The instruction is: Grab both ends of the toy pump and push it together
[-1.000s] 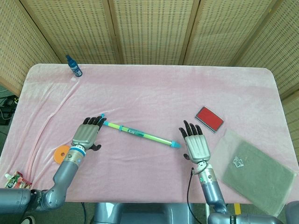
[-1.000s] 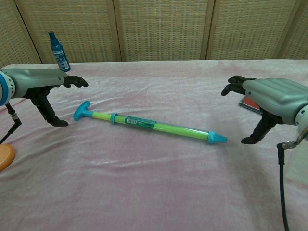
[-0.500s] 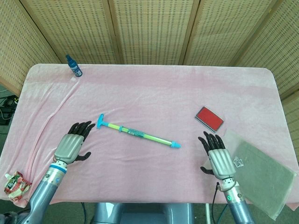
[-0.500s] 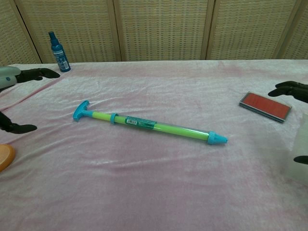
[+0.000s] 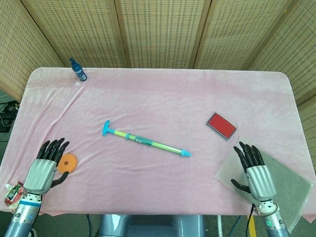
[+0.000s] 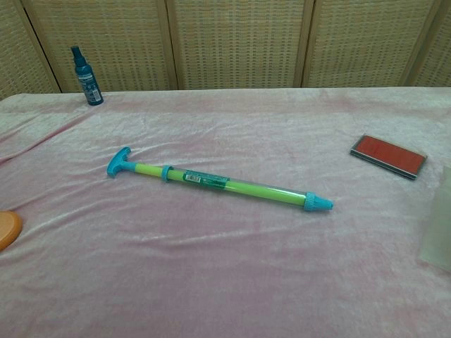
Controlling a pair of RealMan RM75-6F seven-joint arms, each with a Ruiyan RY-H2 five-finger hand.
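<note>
The toy pump (image 5: 146, 142) is seen lying extended on the pink-draped surface (image 5: 163, 98), untouched, with its T-handle toward the left. The left hand (image 5: 45, 165) is held at the near left edge, fingers spread and empty, beside an orange disc (image 5: 67, 162). The right hand (image 5: 256, 173) is held near the right edge, fingers apart and empty, over a grey pouch (image 5: 276, 185). A red pad (image 5: 220, 125) and a blue spray bottle (image 5: 77, 69) are seen farther back.

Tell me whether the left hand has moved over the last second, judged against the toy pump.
Yes. In the head view the left hand has drawn back from the T-handle end of the toy pump toward the near table edge, now beside the orange disc, holding nothing.
</note>
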